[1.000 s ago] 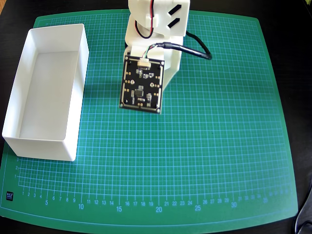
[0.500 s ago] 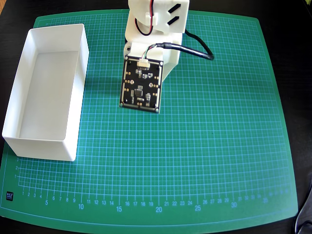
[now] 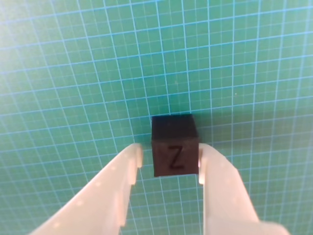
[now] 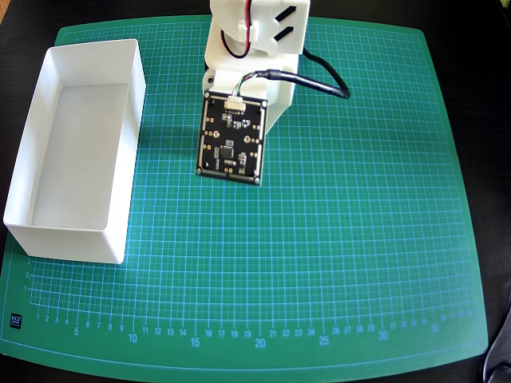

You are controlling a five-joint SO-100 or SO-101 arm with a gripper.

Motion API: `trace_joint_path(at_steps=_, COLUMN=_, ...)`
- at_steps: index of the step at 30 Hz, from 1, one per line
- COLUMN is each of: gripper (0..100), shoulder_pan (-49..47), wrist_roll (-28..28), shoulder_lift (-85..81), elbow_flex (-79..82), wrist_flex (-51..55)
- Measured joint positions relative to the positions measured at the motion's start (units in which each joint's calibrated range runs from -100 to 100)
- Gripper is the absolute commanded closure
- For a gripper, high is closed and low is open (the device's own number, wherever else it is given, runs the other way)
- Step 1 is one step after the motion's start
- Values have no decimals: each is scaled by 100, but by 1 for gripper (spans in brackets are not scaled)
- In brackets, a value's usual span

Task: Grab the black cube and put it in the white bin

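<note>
While we look down from overhead, the largest thing under us is the green cutting mat [image 4: 335, 239], gridded and covering nearly all of the dark worktop [image 4: 24, 20]. Next in size is the white bin [image 4: 120, 171], a long box lying along the mat's left side in that view, open and with nothing in it that we can see. Our arm [image 4: 255, 40] enters from the top edge, and the black circuit board [image 4: 231, 137] on its wrist hides the gripper and whatever lies beneath it, so the cube does not show from above at all.

We turn to the wrist view for the smaller things. The gripper [image 3: 169, 159] reaches up from the bottom edge with its two pale fingers spread just wider than the black cube [image 3: 174, 144]. That cube sits between the fingertips, its Z-marked face turned toward the camera and its sides running roughly parallel to the fingers. The right finger looks to be touching or all but touching the cube's side, while a thin strip of mat shows between the left finger and the cube. We judge that the grasp now turns on closing that left gap; the cube is squarely in line, so no sideways correction seems needed. From there the bin lies away to the left in the overhead view.
</note>
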Motion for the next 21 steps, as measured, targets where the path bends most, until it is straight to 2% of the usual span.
trace_joint_path(at_steps=3, gripper=87, shoulder_pan=0, wrist_roll=0, shoulder_lift=0, elbow_flex=0, wrist_flex=0)
trace_joint_path(at_steps=8, gripper=96, shoulder_pan=9, wrist_roll=0, shoulder_lift=0, elbow_flex=0, wrist_flex=0)
trace_joint_path(at_steps=21, gripper=97, shoulder_pan=122, wrist_roll=0, shoulder_lift=-119, elbow_flex=0, wrist_flex=0)
